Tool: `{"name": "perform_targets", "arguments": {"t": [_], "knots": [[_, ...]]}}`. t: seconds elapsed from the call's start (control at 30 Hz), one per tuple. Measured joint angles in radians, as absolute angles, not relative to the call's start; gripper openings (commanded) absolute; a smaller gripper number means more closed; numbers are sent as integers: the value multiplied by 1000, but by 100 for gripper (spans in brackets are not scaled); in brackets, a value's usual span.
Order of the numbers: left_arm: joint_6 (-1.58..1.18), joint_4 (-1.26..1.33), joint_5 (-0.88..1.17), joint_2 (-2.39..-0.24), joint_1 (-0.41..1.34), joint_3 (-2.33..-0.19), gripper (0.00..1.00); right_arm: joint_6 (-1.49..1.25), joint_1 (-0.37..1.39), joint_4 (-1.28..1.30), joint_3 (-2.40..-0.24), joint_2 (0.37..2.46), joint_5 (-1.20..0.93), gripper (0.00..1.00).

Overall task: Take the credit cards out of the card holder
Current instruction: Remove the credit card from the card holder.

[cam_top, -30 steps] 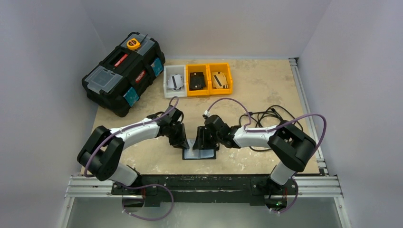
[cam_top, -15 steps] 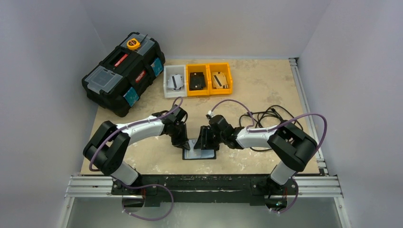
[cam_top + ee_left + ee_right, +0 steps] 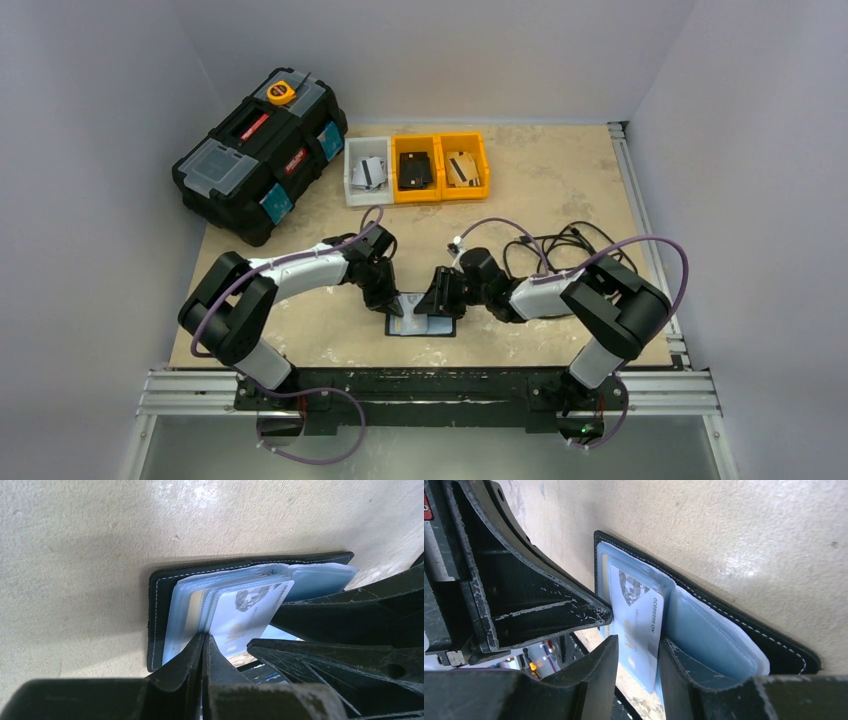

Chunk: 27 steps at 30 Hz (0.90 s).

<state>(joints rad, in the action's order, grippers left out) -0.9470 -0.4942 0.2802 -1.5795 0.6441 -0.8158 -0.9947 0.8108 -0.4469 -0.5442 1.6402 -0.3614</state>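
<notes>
While the left pincer (image 3: 204, 644) rests closed at its edge, the credit card (image 3: 636, 610) lies lengthwise inside the part-open right pincer (image 3: 638, 647).

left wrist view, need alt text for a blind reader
A black card holder lies open on a beige table, pale credit cards in its clear sleeves. The left tool pinches the sleeves' near edge; the right tool's fingers sit alongside.

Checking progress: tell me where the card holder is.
Top view: card holder lies open at the table's near middle, between left gripper and right gripper.
</notes>
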Motion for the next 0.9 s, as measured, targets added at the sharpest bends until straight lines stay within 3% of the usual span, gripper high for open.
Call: {"name": "perform_targets", "arguments": {"t": [0.5,0.9], "knots": [[-969,-471,284,-1586,651,-815,0,-1069,746,-606,-442,1640,-437,27],[-970,-471,284,-1586,651,-815,0,-1091,734,-645,-414,1641,-438,11]]}}
